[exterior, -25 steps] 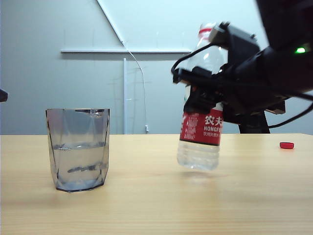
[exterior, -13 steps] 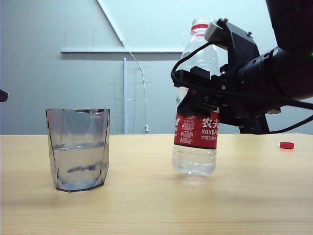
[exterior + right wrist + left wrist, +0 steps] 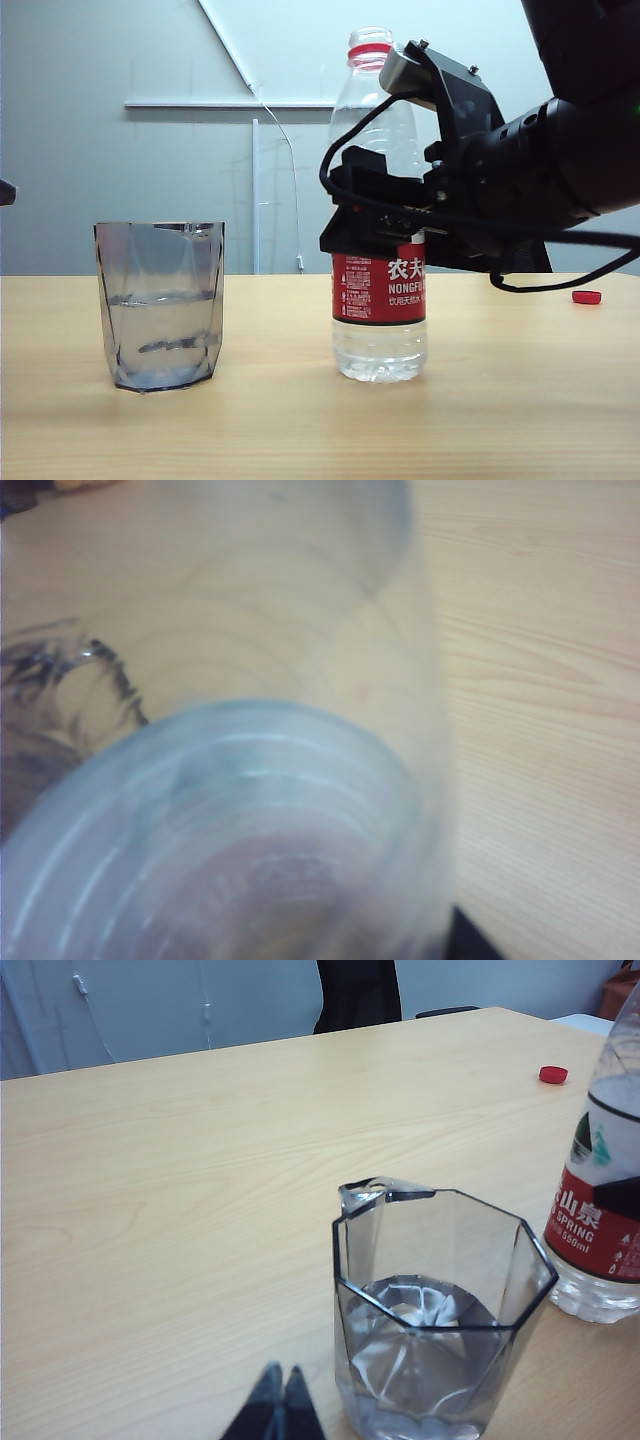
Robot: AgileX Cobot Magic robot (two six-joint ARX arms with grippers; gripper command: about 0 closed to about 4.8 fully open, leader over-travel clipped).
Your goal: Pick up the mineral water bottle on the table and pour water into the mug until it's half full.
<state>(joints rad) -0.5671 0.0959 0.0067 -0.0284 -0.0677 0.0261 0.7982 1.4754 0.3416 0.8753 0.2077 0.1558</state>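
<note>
The right arm comes in from the right side of the exterior view, big and black, and leans toward the middle. Its right claw (image 3: 375,225) sits around the middle of the mineral water bottle (image 3: 379,290), just above the label. I cannot tell if the claw is squeezing the bottle or has let go — the black parts hide the fingers, and the right wrist view is only a blur of clear plastic up close.

The bottle stands upright on the bench (image 3: 500,400), with its base flat on the wood. It has a red neck ring and no cap on top. Its red label shows white Chinese characters and the word "NONGFU". In the left wrist view the label (image 3: 598,1230) also reads "SPRING", with a small green mountain picture above it.

The mug (image 3: 160,305) stands on the bench to the left of the bottle, well apart from it. It has water (image 3: 160,335) in it, about half way up.

The left claw (image 3: 276,1410) shows only as dark tips pressed together, close beside the mug — it holds nothing.

A small red cap (image 3: 587,296) lies far to the right on the bench.
</note>
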